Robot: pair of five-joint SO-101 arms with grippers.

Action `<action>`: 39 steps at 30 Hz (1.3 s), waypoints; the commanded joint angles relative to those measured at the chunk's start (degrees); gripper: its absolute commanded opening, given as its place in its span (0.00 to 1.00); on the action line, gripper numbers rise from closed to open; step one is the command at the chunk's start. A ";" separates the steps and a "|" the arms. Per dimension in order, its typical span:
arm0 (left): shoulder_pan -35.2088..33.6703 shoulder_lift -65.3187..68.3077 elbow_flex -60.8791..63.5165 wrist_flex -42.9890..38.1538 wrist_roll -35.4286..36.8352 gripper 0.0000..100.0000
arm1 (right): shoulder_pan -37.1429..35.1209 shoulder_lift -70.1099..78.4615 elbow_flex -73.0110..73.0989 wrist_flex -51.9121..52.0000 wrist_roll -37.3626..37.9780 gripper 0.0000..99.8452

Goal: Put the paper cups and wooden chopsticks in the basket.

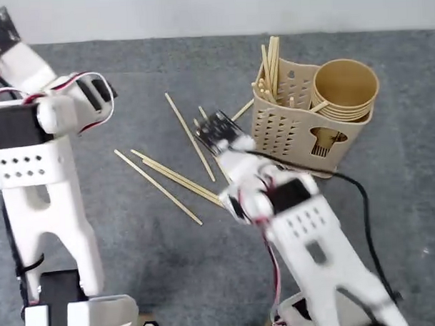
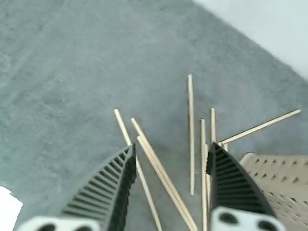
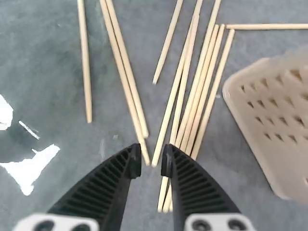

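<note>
A beige perforated basket (image 1: 302,131) stands at the back right with a stack of paper cups (image 1: 347,87) and several upright wooden chopsticks (image 1: 271,61) inside. Loose chopsticks (image 1: 168,179) lie spread on the grey mat to its left. My right gripper (image 3: 151,155) hangs low over a bunch of chopsticks (image 3: 197,96) beside the basket (image 3: 269,120); it is open by a narrow gap, with nothing between the tips. My left gripper (image 2: 171,154) is partly open and holds nothing, raised at the left above the loose chopsticks (image 2: 154,163).
A black cable (image 1: 361,194) trails from the right arm past the basket's front. White patches of glare show on the mat near the right gripper. A pale wall borders the mat's far edge. Open mat lies between the arms' bases.
</note>
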 commanded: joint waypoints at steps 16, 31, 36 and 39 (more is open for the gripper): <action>-0.79 -2.55 0.75 1.05 -2.20 0.23 | 2.33 45.58 -35.60 -3.38 0.97 0.19; -0.79 -2.73 3.38 0.97 -2.20 0.23 | 2.33 59.47 -40.97 -3.21 0.70 0.14; -0.79 -2.73 3.38 0.97 -2.20 0.23 | 2.33 61.14 -44.13 0.66 0.97 0.00; -0.79 -2.73 3.38 0.97 -2.20 0.23 | 2.24 60.70 -44.22 2.07 1.05 0.01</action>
